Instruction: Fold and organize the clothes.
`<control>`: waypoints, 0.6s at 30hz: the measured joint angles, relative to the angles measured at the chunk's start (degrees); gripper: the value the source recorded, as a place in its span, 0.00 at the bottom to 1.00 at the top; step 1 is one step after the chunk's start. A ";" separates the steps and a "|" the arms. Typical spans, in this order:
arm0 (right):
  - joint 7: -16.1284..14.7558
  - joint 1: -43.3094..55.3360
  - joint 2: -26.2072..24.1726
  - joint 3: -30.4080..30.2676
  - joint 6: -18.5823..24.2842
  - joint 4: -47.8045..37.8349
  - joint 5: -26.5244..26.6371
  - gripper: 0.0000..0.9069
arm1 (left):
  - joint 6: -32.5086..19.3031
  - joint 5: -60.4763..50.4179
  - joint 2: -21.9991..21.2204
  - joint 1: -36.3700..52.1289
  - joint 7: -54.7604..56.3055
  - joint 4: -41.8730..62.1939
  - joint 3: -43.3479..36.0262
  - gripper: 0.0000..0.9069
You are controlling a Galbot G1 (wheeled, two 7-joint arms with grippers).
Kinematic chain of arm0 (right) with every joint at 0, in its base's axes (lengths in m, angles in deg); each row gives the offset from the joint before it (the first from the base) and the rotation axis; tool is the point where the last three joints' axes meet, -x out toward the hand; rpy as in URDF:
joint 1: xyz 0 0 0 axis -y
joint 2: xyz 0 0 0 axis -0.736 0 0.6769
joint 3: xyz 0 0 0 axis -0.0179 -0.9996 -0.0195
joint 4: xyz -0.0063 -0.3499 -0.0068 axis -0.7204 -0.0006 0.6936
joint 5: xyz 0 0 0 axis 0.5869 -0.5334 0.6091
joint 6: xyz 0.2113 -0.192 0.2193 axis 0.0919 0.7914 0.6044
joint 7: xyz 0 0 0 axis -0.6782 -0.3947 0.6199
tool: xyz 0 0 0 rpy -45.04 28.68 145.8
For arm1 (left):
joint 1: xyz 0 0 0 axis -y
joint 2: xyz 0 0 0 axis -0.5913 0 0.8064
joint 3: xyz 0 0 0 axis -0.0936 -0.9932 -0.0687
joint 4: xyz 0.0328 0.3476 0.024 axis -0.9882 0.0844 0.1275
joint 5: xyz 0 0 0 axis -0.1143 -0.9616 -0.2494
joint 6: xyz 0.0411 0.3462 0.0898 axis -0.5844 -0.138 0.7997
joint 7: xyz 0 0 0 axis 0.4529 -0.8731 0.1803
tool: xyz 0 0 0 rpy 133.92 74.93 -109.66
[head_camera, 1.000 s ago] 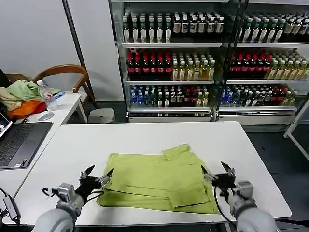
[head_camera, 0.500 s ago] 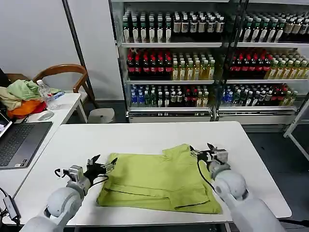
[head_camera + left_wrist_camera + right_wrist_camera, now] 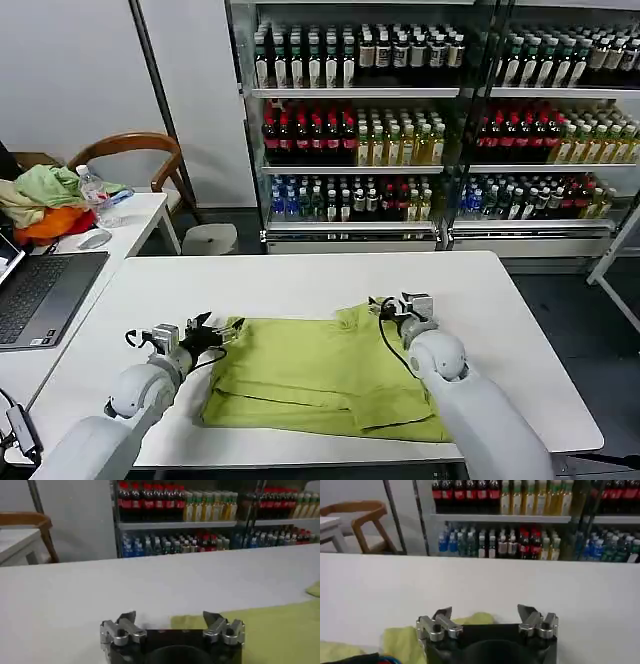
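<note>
One lime-green T-shirt (image 3: 330, 375) lies partly folded on the near half of a white table (image 3: 300, 285), a sleeve bunched at its far edge. Two end effectors work at it. The left end effector (image 3: 213, 332) sits low at the shirt's far-left corner, fingers spread wide with the fabric edge just beyond them, as the left wrist view shows (image 3: 172, 625). The right end effector (image 3: 392, 306) hangs over the bunched sleeve at the far edge, also spread wide; from the right wrist view (image 3: 485, 617) its fingers appear clear of the cloth, though contact is hard to judge. On a second table (image 3: 140, 215) to the far left rest one laptop (image 3: 40, 295) and one heap of garments (image 3: 45, 205). Drink coolers (image 3: 420, 120) line the far wall.
</note>
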 measured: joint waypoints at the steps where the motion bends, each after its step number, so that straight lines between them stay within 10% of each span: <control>1: 0.01 0.20 0.34 -0.29 0.01 -0.63 -0.05 1.00 | 0.00 0.03 -0.09 0.36 -0.11 0.45 -0.11 1.00; 7: 0.59 1.52 1.57 -0.96 0.25 -3.36 0.30 1.00 | 0.14 0.28 -0.18 1.11 -0.57 1.77 -1.00 1.00; 8: 0.73 1.69 1.69 -1.06 0.35 -3.65 0.44 0.29 | 0.15 0.27 -0.18 1.22 -0.59 2.00 -1.09 1.00; 9: 0.89 1.85 1.83 -1.11 0.41 -3.94 0.58 0.07 | 0.19 0.28 -0.19 1.34 -0.57 2.15 -1.14 0.87; 10: 0.96 1.97 1.94 -1.11 0.47 -4.13 0.73 0.00 | 0.27 0.28 -0.17 1.42 -0.55 2.21 -1.17 0.10; 18: 1.29 2.20 2.18 -1.57 1.04 -5.07 1.23 0.00 | 0.13 0.99 0.03 1.02 -1.16 2.21 -1.27 0.06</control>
